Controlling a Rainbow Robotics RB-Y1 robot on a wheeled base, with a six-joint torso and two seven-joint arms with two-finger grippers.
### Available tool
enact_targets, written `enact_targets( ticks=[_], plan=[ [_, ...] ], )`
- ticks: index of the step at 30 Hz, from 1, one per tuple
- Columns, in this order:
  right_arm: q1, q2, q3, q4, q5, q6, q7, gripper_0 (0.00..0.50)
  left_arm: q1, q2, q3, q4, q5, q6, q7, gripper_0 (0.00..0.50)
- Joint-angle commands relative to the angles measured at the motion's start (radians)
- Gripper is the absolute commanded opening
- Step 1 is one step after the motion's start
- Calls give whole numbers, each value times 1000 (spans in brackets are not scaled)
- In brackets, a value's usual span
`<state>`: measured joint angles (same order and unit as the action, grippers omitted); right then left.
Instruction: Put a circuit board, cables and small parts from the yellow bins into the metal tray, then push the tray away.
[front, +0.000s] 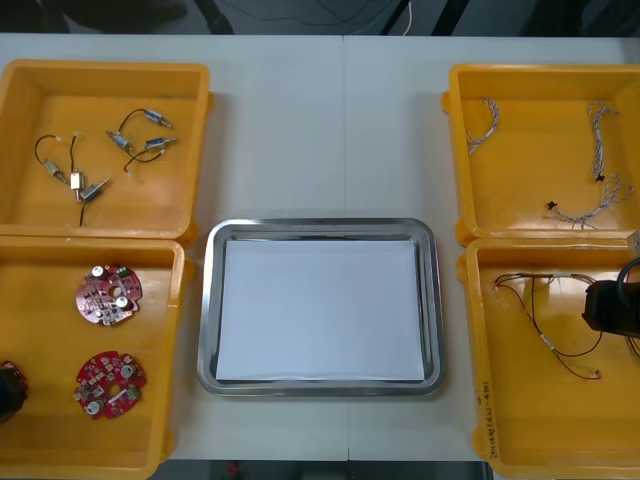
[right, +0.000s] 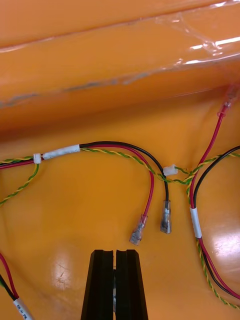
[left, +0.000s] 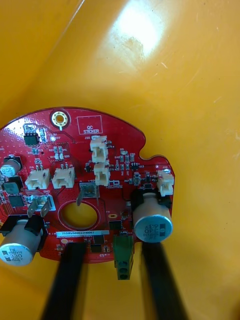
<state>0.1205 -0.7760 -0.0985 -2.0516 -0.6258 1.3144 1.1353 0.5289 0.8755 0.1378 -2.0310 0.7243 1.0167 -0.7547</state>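
Left gripper (left: 113, 250) low in the near-left bin (front: 40, 300), fingers (left: 67, 280) spread and holding nothing. They straddle the green connector (left: 123, 257) on the nearest edge of a red board (left: 85, 185). The board lies flat on the bin floor directly ahead of the fingertips with its rim between them, so a short advance and a closing of the jaws would probably take it by the edge. In the front view this gripper sits at the bin's outer side, apparently beside the board closer to the robot, with a second board (front: 108, 295) beyond. The tray (front: 212, 300) lies past both, toward the middle of the table (front: 330, 130). Right gripper (right: 114, 254) in the near-right bin (front: 530, 430), fingers pressed together and empty. Their tips are just short of two terminals (right: 136, 235) that end a red-and-black cable (right: 62, 150), and the cable's run crosses ahead of the fingers rather than along them. The fingers would need to spread before any grasp. Tray: white inside, nothing in it, between the two pairs of bins. Far-left bin (front: 110, 85): small metal parts (front: 145, 140) on black leads. Far-right bin (front: 540, 190): twisted blue and white cables (front: 598, 130). Nothing is loaded yet, and the left arm appears closer to a pick.
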Motion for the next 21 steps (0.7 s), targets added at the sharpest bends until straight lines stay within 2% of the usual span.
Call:
enact_targets(
  ticks=[1, 21],
  plan=[
    [10, -51, -29, -4, -6, -6, -29, 0, -15, 14, -14, 0, -8, -10, 43, 0],
    [68, -52, -29, -4, -40, -18, -12, 0, -27, 23, -7, -9, 0, 11, 26, 0]
  ],
)
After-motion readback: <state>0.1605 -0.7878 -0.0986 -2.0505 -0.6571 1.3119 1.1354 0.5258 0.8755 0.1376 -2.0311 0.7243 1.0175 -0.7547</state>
